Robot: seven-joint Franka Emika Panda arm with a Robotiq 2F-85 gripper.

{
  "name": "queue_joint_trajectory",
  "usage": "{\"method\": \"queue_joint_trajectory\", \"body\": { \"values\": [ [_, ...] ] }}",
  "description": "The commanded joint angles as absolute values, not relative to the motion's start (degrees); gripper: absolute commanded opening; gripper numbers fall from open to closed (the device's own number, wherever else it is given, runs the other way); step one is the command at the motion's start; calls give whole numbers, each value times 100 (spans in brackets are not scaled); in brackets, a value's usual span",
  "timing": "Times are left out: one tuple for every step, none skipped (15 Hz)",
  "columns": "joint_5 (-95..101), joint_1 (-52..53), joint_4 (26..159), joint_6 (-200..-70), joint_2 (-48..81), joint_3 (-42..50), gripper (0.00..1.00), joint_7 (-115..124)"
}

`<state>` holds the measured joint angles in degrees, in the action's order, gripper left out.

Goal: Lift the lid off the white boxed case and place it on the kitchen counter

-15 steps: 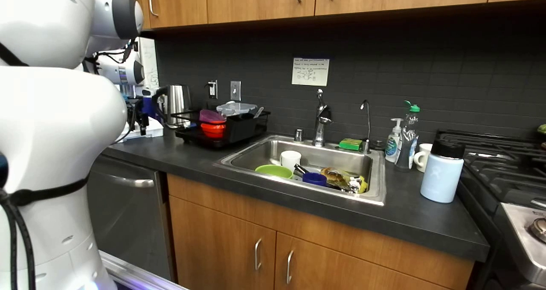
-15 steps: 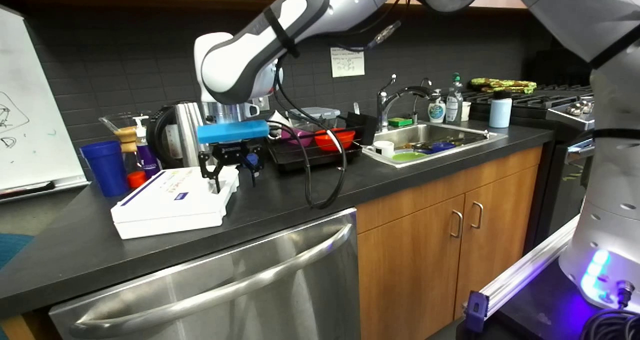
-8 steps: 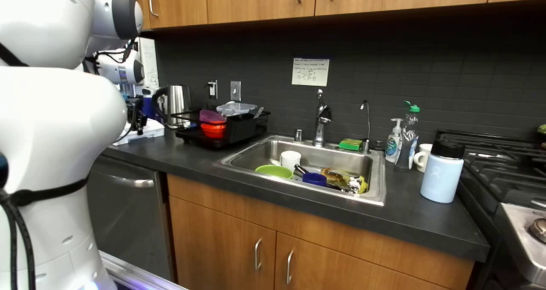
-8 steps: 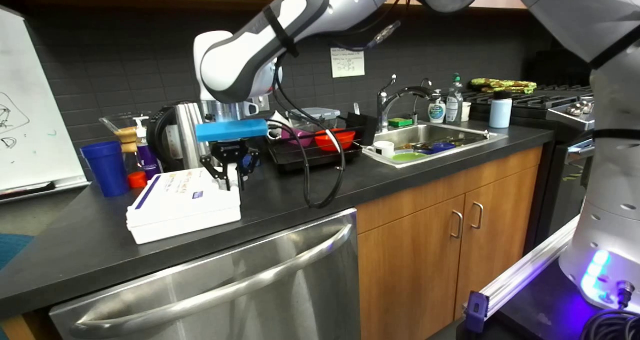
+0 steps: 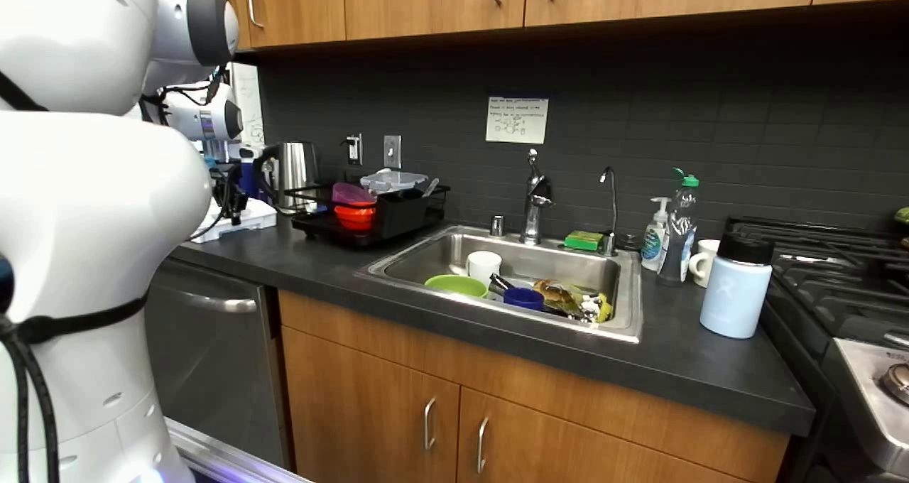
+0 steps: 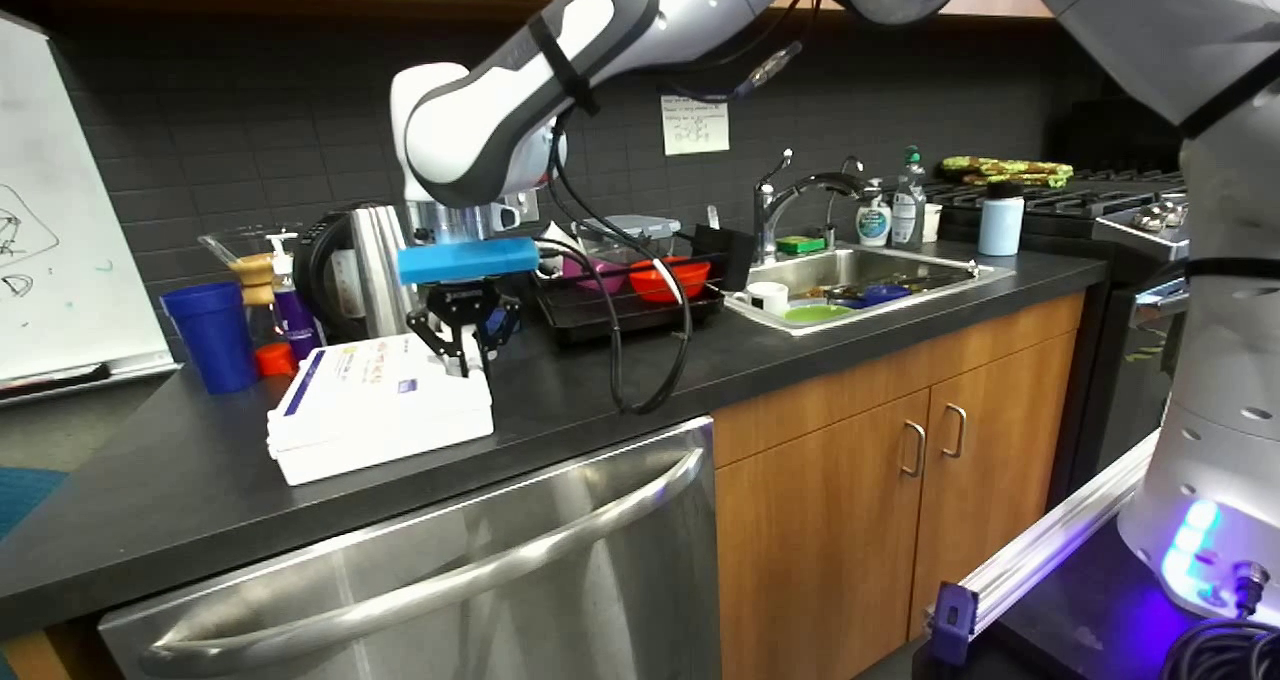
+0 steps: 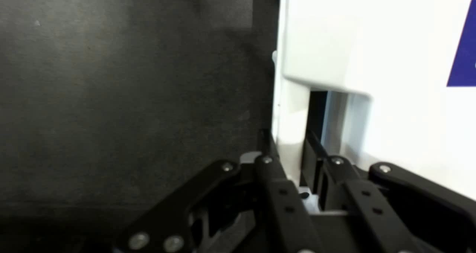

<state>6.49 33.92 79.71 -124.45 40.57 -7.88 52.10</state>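
Note:
In an exterior view the white boxed case [image 6: 390,446] lies flat on the dark kitchen counter [image 6: 590,375]. Its lid [image 6: 350,380], the printed white top with a purple edge stripe, rests down on the box. My gripper [image 6: 476,362] reaches down at the case's end nearest the dish rack and is shut on the white handle bar. In the wrist view the handle [image 7: 293,122] runs between my gripper [image 7: 288,137], one finger outside and one in the handle opening. Much of the case is behind the arm in an exterior view, where only its end [image 5: 257,216] shows.
A blue cup [image 6: 212,335], a purple pump bottle [image 6: 294,310] and a steel kettle [image 6: 380,270] stand behind the case. Toward the sink [image 6: 850,270] is a black dish rack [image 6: 590,315] with bowls. A dishwasher [image 6: 450,550] lies below the counter edge.
My gripper has gone from open to shut around the handle. The case has slid toward the dish rack and the counter's front edge. The arm has moved only slightly.

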Motion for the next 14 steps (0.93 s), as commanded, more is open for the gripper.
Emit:
{"method": "queue_joint_trajectory", "body": {
  "values": [
    [756,3469,7925,-12343,4031,-679,19,5161],
    [766,3477,7913,-12337,4027,-685,37,5156],
    [771,3486,7907,-12329,4015,-693,35,5157],
    [787,3494,7901,-12329,4012,-693,38,5158],
    [810,3499,7896,-12329,4010,-692,39,5158],
    [833,3502,7912,-12333,4000,-690,36,5161],
    [842,3503,7915,-12335,4000,-689,20,5165],
    [842,3502,7921,-12332,3999,-690,11,5172],
    [845,3500,7925,-12334,3997,-689,4,5172],
    [850,3497,7928,-12330,3996,-686,0,5171],
    [850,3496,7930,-12333,3993,-685,5,5169],
    [854,3497,7936,-12334,3989,-683,5,5172],
    [857,3497,7930,-12334,3993,-679,5,5175],
    [858,3497,7937,-12332,3987,-677,5,5176]
  ]
}}
